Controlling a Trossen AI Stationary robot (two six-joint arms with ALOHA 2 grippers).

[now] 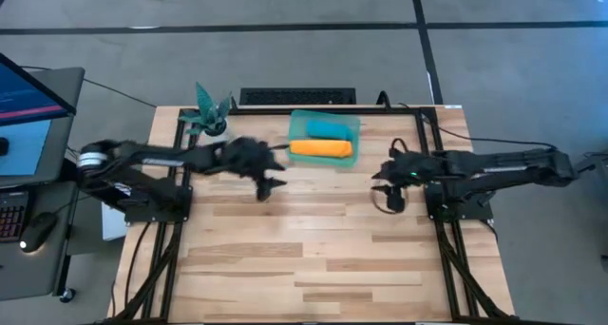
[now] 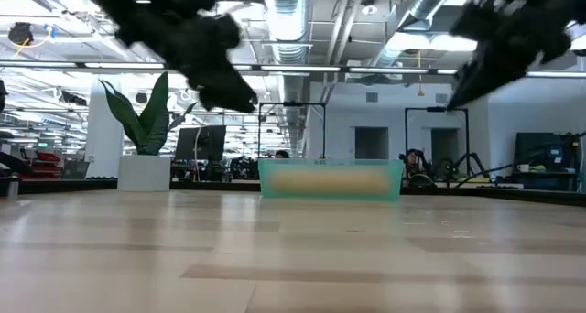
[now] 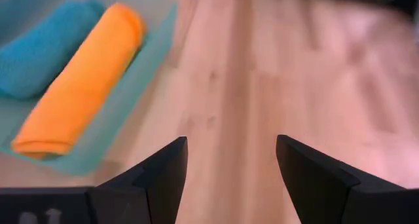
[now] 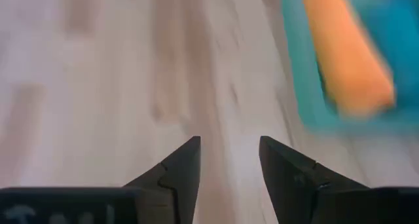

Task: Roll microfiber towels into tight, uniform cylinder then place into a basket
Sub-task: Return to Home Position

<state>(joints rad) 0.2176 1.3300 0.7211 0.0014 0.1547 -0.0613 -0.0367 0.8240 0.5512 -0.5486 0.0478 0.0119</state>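
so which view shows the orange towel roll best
The left wrist view: the orange towel roll shows whole, beside the blue roll in the green tray. The high view shows it small; the right wrist view cuts off one end; the low view gives only a tint through the tray wall.

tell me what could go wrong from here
The open left gripper and open right gripper hang either side of the shallow translucent teal-green plastic tray; a wide swing home could nudge it.
The rolled bright orange microfiber towel lies along the tray wall nearest the grippers; a knock may loosen or spill it.
The left arm runs close by the small white plant pot and might tip it.
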